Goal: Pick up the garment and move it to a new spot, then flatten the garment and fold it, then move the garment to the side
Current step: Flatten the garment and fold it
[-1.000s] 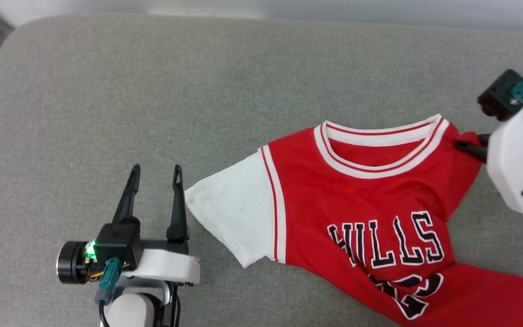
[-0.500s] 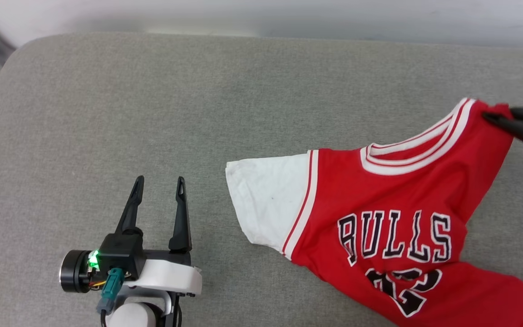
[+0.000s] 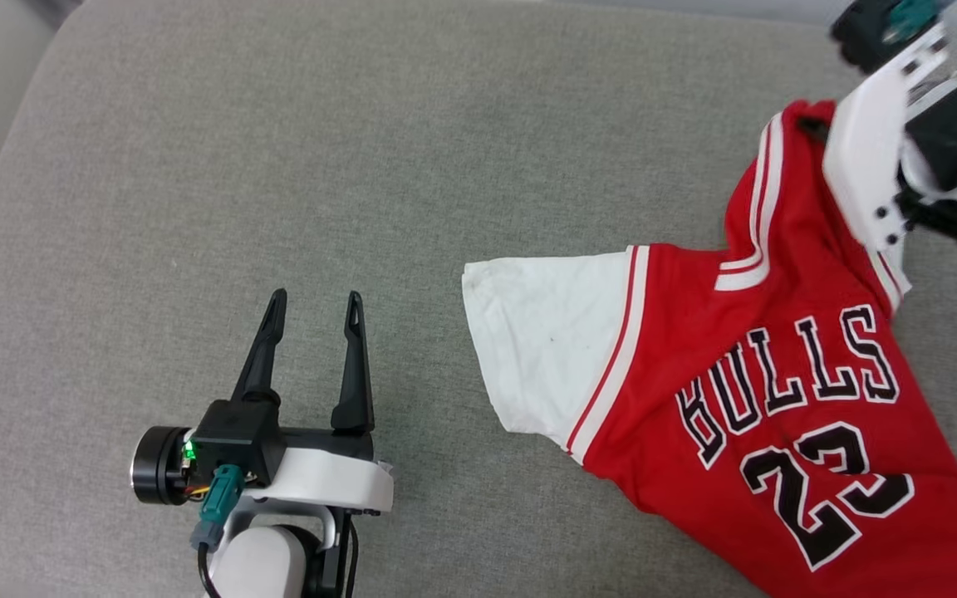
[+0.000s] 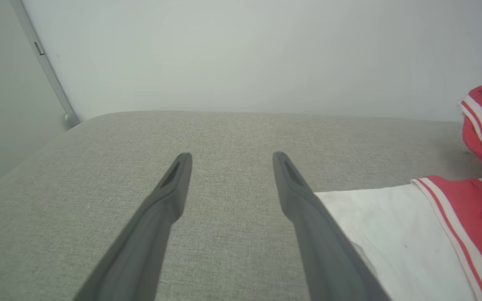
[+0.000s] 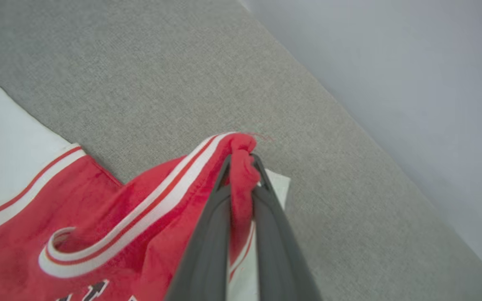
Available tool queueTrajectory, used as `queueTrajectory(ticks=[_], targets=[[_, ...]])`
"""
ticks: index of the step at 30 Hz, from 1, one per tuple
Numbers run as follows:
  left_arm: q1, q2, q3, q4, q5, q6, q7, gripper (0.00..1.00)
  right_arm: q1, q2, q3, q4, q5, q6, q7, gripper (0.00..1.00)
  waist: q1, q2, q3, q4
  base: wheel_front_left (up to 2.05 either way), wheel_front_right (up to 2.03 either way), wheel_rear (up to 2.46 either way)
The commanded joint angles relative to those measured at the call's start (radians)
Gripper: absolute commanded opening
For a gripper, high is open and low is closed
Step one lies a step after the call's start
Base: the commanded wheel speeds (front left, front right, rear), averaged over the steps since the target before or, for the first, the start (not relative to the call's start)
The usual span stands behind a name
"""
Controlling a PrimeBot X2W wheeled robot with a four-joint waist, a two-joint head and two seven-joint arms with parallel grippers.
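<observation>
Between the closed fingers of the right gripper (image 5: 241, 165), a bunch of red shoulder cloth beside the striped collar is clamped. The garment (image 3: 777, 399) hangs from that hold, with that corner raised off the grey cushion (image 3: 362, 149) and the rest lying on it. From the grip, the shirt's long axis runs back toward the robot, collar nearest the fingers and hem farthest. The left gripper (image 3: 316, 297) has its fingers spread wide and holds nothing. One white sleeve (image 3: 545, 332) lies flat just to its right, clear of its fingertips. Only the right arm has the load, so the move to a new spot likely depends on it. Count: one garment, two grippers, one cushion.
</observation>
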Motion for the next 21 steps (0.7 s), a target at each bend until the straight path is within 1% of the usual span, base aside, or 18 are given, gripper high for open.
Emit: queueTrajectory(ticks=[1, 2, 6, 7, 8, 9, 13, 14, 17, 21], targets=[[-0.016, -0.001, -0.003, -0.003, -0.006, 0.003, -0.003, 1.00, -0.005, 0.020, 0.013, 0.027, -0.010, -0.001, -0.020, 0.00, 0.0000, 0.0000, 0.019, 0.012, 0.00, 0.00, 0.00], [-0.029, -0.001, -0.011, -0.005, -0.012, 0.011, -0.003, 1.00, 0.007, 0.068, 0.052, 0.087, -0.027, -0.001, -0.052, 0.00, 0.0000, 0.0000, 0.041, 0.018, 0.00, 0.00, 0.00], [-0.044, -0.001, -0.022, 0.003, -0.015, 0.015, -0.003, 1.00, 0.033, 0.108, 0.104, 0.139, -0.008, -0.001, -0.081, 0.00, 0.0000, 0.0000, 0.054, 0.022, 0.00, 0.00, 0.00], [-0.045, -0.001, -0.020, 0.005, -0.015, 0.016, -0.003, 1.00, 0.034, 0.113, 0.111, 0.147, 0.000, -0.001, -0.091, 0.26, 0.0000, 0.0000, 0.054, 0.020, 0.00, 0.00, 0.00], [-0.045, -0.001, -0.017, 0.007, -0.015, 0.016, -0.003, 1.00, 0.036, 0.116, 0.119, 0.151, 0.007, -0.001, -0.103, 0.76, 0.0000, 0.0000, 0.053, 0.016, 0.00, 0.00, 0.00], [-0.044, -0.001, -0.014, 0.009, -0.014, 0.017, -0.003, 1.00, 0.035, 0.117, 0.124, 0.155, 0.016, -0.001, -0.120, 1.00, 0.0000, 0.0000, 0.049, 0.012, 0.00, 0.00, 0.00], [-0.030, -0.001, 0.001, 0.019, -0.005, 0.013, -0.003, 1.00, 0.026, 0.096, 0.142, 0.142, 0.016, -0.001, -0.242, 1.00, 0.0000, 0.0000, 0.014, -0.009, 0.00, 0.00, 0.00], [-0.030, -0.001, 0.001, 0.019, -0.005, 0.013, -0.003, 1.00, 0.026, 0.096, 0.142, 0.142, 0.016, -0.001, -0.242, 1.00, 0.0000, 0.0000, 0.014, -0.009, 0.00, 0.00, 0.00], [-0.016, -0.001, 0.017, 0.020, 0.005, 0.011, -0.003, 1.00, 0.032, 0.069, 0.132, 0.123, 0.016, -0.001, -0.377, 1.00, 0.0000, 0.0000, -0.023, -0.029, 0.00, 0.00, 0.00], [0.002, 0.007, 0.045, 0.013, 0.022, -0.002, -0.003, 1.00, 0.064, 0.023, 0.087, 0.100, -0.002, -0.001, -0.555, 1.00, 0.0000, 0.0000, -0.074, -0.059, 0.00, 0.00, 0.00]])
